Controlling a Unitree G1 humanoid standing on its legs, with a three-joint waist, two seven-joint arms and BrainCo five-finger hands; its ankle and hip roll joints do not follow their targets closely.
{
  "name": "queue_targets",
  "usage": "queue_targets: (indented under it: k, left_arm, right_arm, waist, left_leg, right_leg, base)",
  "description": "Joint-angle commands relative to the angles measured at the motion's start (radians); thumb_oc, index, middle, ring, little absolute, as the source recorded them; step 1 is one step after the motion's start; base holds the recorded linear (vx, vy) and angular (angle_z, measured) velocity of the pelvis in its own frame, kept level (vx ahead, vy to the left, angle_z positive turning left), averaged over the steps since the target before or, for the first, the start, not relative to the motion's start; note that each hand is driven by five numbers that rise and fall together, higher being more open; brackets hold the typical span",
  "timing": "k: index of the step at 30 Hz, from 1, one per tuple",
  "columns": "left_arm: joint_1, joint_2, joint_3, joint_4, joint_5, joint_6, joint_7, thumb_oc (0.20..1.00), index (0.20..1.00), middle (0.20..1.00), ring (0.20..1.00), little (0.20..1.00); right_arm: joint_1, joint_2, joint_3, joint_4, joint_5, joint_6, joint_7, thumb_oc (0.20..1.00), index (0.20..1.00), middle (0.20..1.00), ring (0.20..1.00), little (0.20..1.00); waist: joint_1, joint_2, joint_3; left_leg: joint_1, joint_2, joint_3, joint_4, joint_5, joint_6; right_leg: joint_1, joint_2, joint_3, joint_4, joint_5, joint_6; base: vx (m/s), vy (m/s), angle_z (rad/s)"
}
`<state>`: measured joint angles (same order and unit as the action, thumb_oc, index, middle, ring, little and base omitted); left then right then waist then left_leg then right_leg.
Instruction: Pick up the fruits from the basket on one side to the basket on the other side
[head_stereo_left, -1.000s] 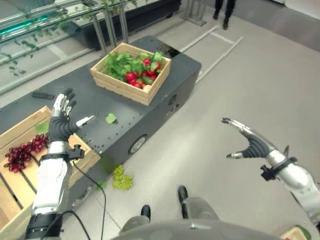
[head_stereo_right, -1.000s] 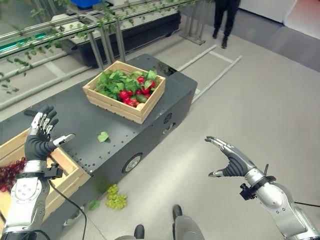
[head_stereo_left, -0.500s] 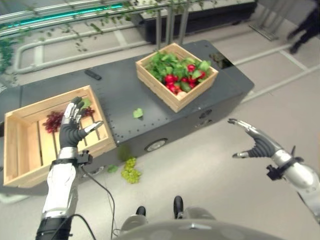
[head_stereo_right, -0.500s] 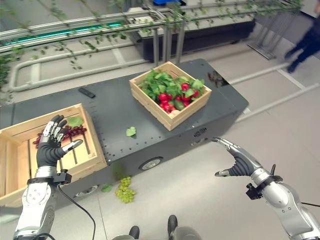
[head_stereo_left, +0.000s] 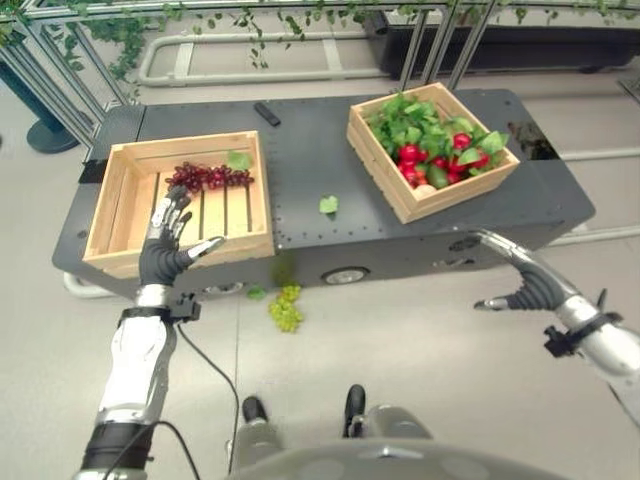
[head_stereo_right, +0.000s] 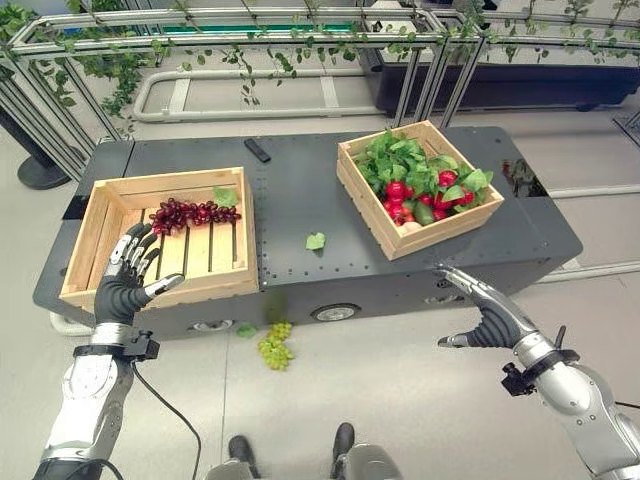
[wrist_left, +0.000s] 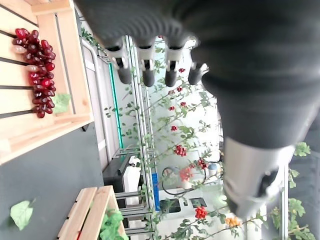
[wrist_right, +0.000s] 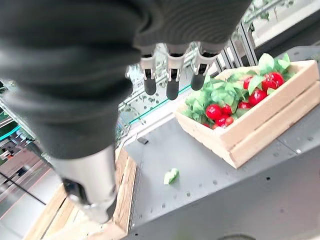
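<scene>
A wooden crate (head_stereo_right: 248, 225) on the left of the dark table (head_stereo_right: 295, 195) holds a bunch of red grapes (head_stereo_right: 182, 213) and a green leaf. On the right, a second wooden crate (head_stereo_right: 432, 234) is full of green leaves and red fruits (head_stereo_right: 396, 192). My left hand (head_stereo_right: 126, 286) is raised in front of the left crate's near edge, open and holding nothing. My right hand (head_stereo_right: 492, 320) hovers over the floor in front of the right crate, fingers spread, also holding nothing. The right wrist view looks toward the fruit crate (wrist_right: 260, 120).
A bunch of green grapes (head_stereo_right: 273, 346) lies on the floor by the table's front. One loose leaf (head_stereo_right: 315, 241) lies on the table between the crates. A black remote (head_stereo_right: 257, 150) rests near the back edge. Metal rails with vines stand behind.
The whole picture has swung round, so the camera has moved and now faces the table's long side. Both hands stay raised and open, holding nothing.
</scene>
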<state>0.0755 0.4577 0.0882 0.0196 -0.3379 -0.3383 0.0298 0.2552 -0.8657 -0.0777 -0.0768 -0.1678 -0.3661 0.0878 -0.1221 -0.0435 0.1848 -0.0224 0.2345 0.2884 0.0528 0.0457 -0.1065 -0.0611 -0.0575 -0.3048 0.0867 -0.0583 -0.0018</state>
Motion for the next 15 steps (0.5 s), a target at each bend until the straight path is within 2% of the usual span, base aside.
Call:
queue_targets:
  k: [1, 3, 6, 7, 8, 9, 11, 12, 15]
  left_arm:
    - [-0.035, 0.050, 0.044, -0.038, -0.020, -0.047, 0.016, 1.000, 1.000, 1.000, 1.000, 1.000]
    - [-0.055, 0.052, 0.025, -0.028, -0.020, -0.046, 0.016, 1.000, 1.000, 1.000, 1.000, 1.000]
    - [-0.069, 0.066, 0.007, -0.025, -0.018, -0.050, 0.011, 1.000, 1.000, 1.000, 1.000, 1.000]
    - [-0.064, 0.072, 0.012, -0.032, -0.012, -0.052, 0.011, 1.000, 1.000, 1.000, 1.000, 1.000]
    - [-0.062, 0.074, 0.016, -0.032, -0.007, -0.053, 0.017, 1.000, 1.000, 1.000, 1.000, 1.000]
    - [-0.062, 0.075, 0.017, -0.031, -0.007, -0.053, 0.017, 1.000, 1.000, 1.000, 1.000, 1.000]
    - [-0.052, 0.082, 0.029, -0.038, -0.002, -0.054, 0.015, 1.000, 1.000, 1.000, 1.000, 1.000]
    - [-0.051, 0.083, 0.030, -0.039, -0.002, -0.054, 0.015, 1.000, 1.000, 1.000, 1.000, 1.000]
    - [-0.052, 0.090, 0.034, -0.037, 0.002, -0.055, 0.020, 1.000, 1.000, 1.000, 1.000, 1.000]
  right_arm:
    - [-0.042, -0.011, -0.011, -0.015, 0.019, -0.031, -0.046, 1.000, 1.000, 1.000, 1.000, 1.000]
    - [-0.030, -0.016, -0.019, -0.008, 0.006, -0.028, -0.054, 1.000, 1.000, 1.000, 1.000, 1.000]
    - [-0.032, -0.005, -0.020, -0.006, -0.005, -0.023, -0.064, 1.000, 1.000, 1.000, 1.000, 1.000]
    - [-0.036, 0.000, -0.018, -0.005, -0.012, -0.021, -0.066, 1.000, 1.000, 1.000, 1.000, 1.000]
    - [-0.050, 0.016, -0.004, 0.010, -0.024, -0.013, -0.070, 1.000, 1.000, 1.000, 1.000, 1.000]
    - [-0.052, 0.017, -0.001, 0.011, -0.025, -0.013, -0.070, 1.000, 1.000, 1.000, 1.000, 1.000]
    - [-0.081, 0.032, 0.027, 0.020, -0.049, -0.004, -0.072, 1.000, 1.000, 1.000, 1.000, 1.000]
    - [-0.083, 0.032, 0.029, 0.021, -0.050, -0.004, -0.073, 1.000, 1.000, 1.000, 1.000, 1.000]
    - [-0.096, 0.055, 0.049, 0.040, -0.066, 0.004, -0.075, 1.000, 1.000, 1.000, 1.000, 1.000]
  waist:
    - [0.011, -0.044, -0.028]
    - [0.001, -0.038, -0.023]
    - [0.002, -0.032, -0.016]
    - [0.006, -0.035, -0.013]
    - [0.015, -0.044, -0.005]
    - [0.015, -0.045, -0.005]
    - [0.029, -0.056, -0.003]
    - [0.030, -0.058, -0.004]
    - [0.042, -0.066, 0.000]
  left_leg:
    - [-0.020, 0.021, -0.046, -0.008, 0.028, -0.057]
    - [-0.014, 0.035, 0.020, -0.039, 0.048, -0.062]
    - [-0.027, 0.020, 0.029, -0.033, 0.036, -0.058]
    - [-0.029, 0.011, 0.036, -0.021, 0.025, -0.053]
    - [-0.046, -0.016, 0.046, 0.011, -0.006, -0.036]
    - [-0.048, -0.017, 0.047, 0.014, -0.008, -0.034]
    - [-0.056, -0.057, 0.056, 0.023, -0.046, -0.004]
    - [-0.056, -0.058, 0.058, 0.023, -0.047, -0.003]
    - [-0.062, -0.105, 0.058, 0.017, -0.069, 0.025]
  right_leg:
    - [0.069, -0.005, 0.036, -0.028, -0.034, 0.098]
    - [0.079, -0.018, 0.012, -0.020, -0.042, 0.105]
    - [0.076, -0.052, -0.005, -0.019, -0.028, 0.121]
    - [0.076, -0.067, -0.001, -0.020, -0.019, 0.129]
    - [0.075, -0.103, 0.005, -0.024, 0.008, 0.152]
    - [0.074, -0.104, 0.006, -0.024, 0.009, 0.154]
    - [0.062, -0.153, 0.024, -0.018, 0.049, 0.186]
    - [0.060, -0.155, 0.027, -0.017, 0.049, 0.188]
    - [0.034, -0.202, 0.043, 0.035, 0.076, 0.209]
  base:
    - [0.06, 0.132, 0.02]
    - [0.04, 0.199, 0.26]
    - [0.04, 0.271, 0.36]
    - [0.09, 0.365, 0.23]
    - [0.07, 0.290, 0.14]
    - [0.07, 0.303, 0.00]
    - [0.08, 0.311, -0.04]
    - [0.06, 0.319, -0.09]
    - [0.06, 0.249, -0.10]
